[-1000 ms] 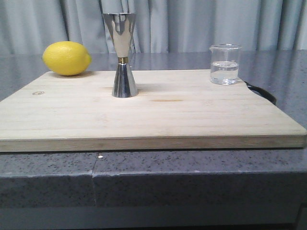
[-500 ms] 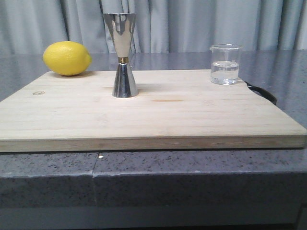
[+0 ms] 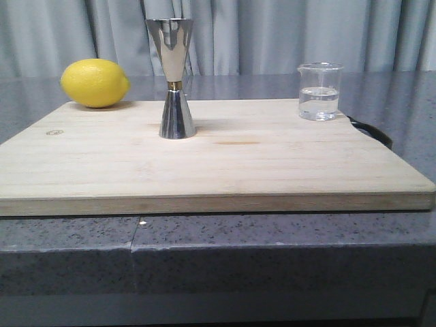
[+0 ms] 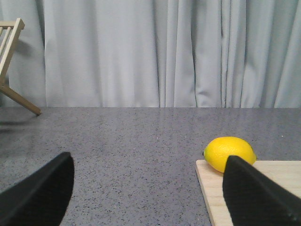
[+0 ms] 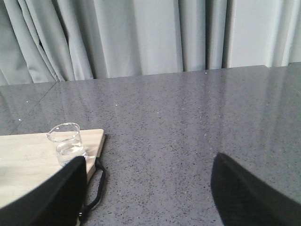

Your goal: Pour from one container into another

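We see a dark grey speckled bench (image 3: 272, 235) backed by pale grey curtains (image 3: 272, 34), with a light wooden cutting board (image 3: 225, 163) lying flat on it and filling most of the front view. A black strap (image 3: 373, 131) loops out from the board's right edge.

On the board, a yellow lemon (image 3: 95, 82) rests at the far left corner. The tall steel jigger (image 3: 174, 78) stands upright near the far edge, left of the middle. The small glass beaker (image 3: 319, 91) stands upright at the far right corner, partly filled with clear liquid.

The front view shows neither arm. The left wrist view alone shows a wooden rack (image 4: 10, 61) at the far side of the bench, plus the lemon on the board's corner. The jigger appears only in the front view.

The left gripper (image 4: 148, 188) has its two black fingers spread wide with nothing between them; it sits off the board's left edge, near the lemon and well apart from the jigger. The right gripper (image 5: 148, 193) is likewise spread wide and holds nothing; it sits off the board's right edge, with the beaker near its finger (image 5: 51, 195) but not touching it.
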